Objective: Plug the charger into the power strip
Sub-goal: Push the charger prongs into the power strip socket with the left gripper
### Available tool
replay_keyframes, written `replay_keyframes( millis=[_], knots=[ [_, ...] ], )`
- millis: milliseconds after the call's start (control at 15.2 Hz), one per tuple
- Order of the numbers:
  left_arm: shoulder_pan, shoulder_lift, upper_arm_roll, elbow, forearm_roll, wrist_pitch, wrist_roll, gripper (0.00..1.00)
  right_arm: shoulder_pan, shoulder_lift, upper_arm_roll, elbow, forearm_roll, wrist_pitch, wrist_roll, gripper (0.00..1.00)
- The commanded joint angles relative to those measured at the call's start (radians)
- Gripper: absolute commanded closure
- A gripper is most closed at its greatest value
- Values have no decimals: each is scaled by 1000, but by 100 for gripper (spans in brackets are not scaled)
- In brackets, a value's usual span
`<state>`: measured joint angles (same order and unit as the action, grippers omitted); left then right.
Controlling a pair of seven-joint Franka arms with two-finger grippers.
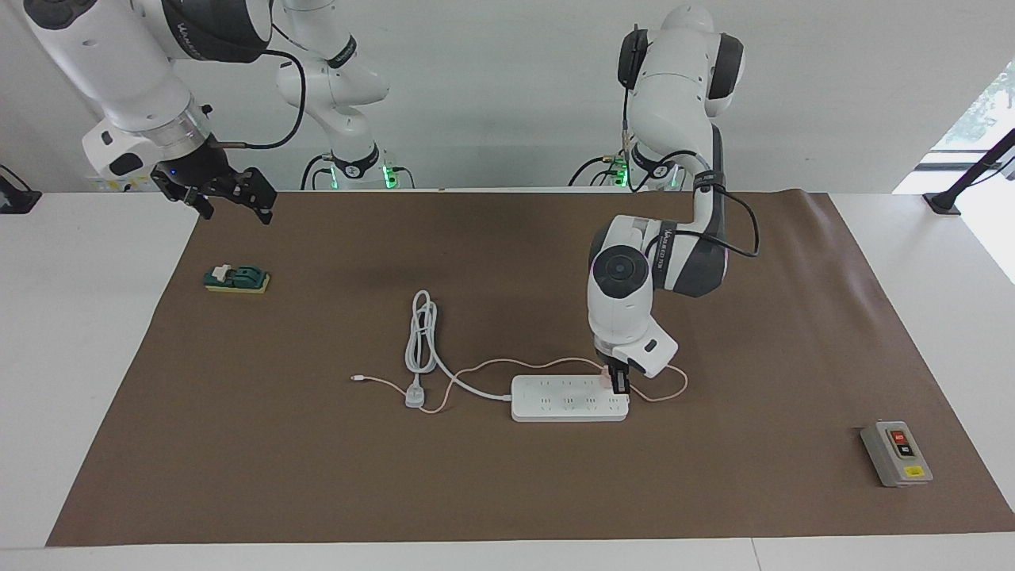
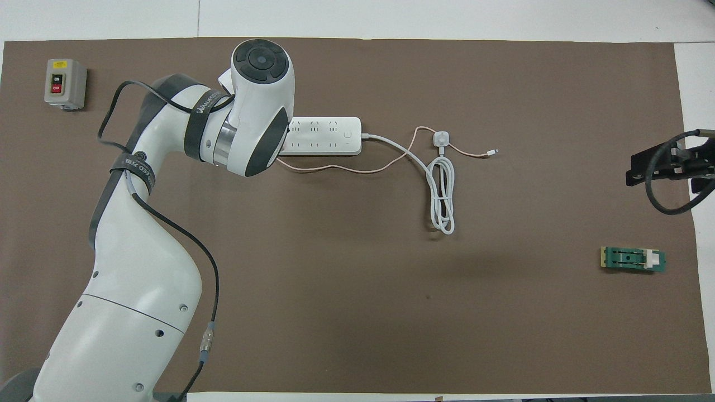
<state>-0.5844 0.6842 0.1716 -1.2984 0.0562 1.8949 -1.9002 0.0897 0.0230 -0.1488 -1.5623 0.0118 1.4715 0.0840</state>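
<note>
In the facing view the left gripper (image 1: 618, 383) is down at the power strip (image 1: 569, 398), at the strip's end toward the left arm's end of the bench (image 1: 63, 357), and its jaws are pinching the charger (image 1: 607, 378), a small pink cube that sits on the strip's top at that end; whether its prongs are seated in an outlet cannot be told. The charger's thin pink cable (image 1: 515, 365) loops out from under the gripper, curves along the side of the strip nearer the robots, then crosses the strip's thick grey-white cord (image 1: 468, 384) and ends in a small white connector (image 1: 358, 378) lying on the brown mat (image 1: 507, 492). The cord runs from the strip's other end to a coiled bundle (image 1: 421, 333) and a three-prong plug (image 1: 415, 395) just beside it. The right gripper (image 1: 235, 201) waits in the air over the middle of the mat's edge at the right arm's end, jaws spread, holding nothing. A green and yellow block (image 1: 237, 279) lies on the mat below it, and a grey switch box (image 1: 896, 453) sits near the mat's edge at the left arm's end. In the overhead view the left arm's wrist covers the charger and the near end of the power strip (image 2: 327, 135), so the left gripper itself is hidden; the cable (image 2: 335, 169), cord (image 2: 402, 153), plug (image 2: 442, 138), switch box (image 2: 65, 83) and block (image 2: 633, 259) show, and the right gripper (image 2: 665, 165) enters at the edge
</note>
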Motion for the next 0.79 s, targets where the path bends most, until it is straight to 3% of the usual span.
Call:
replay_keyframes(
  millis=[0,264,330,396,528,726],
  knots=[
    [-8,60,-1,11,-35,58,15,100,-5,-14,2,-13,-1,-8,-23,0],
    [0,48,0,16,-36,61,29,100,-5,-14,2,-13,-3,-8,-24,0],
    [3,29,0,16,-35,53,41,62,-5,-14,2,-13,-3,-8,-24,0],
    [3,0,0,16,-38,40,82,52,-5,-14,2,-13,-1,-8,-24,0],
    [12,-50,5,16,-79,-35,170,23,-5,-14,2,-13,-1,-8,-24,0],
    [26,-124,22,27,-107,-120,196,5,-5,-14,2,-13,-1,-8,-23,0]
  ],
)
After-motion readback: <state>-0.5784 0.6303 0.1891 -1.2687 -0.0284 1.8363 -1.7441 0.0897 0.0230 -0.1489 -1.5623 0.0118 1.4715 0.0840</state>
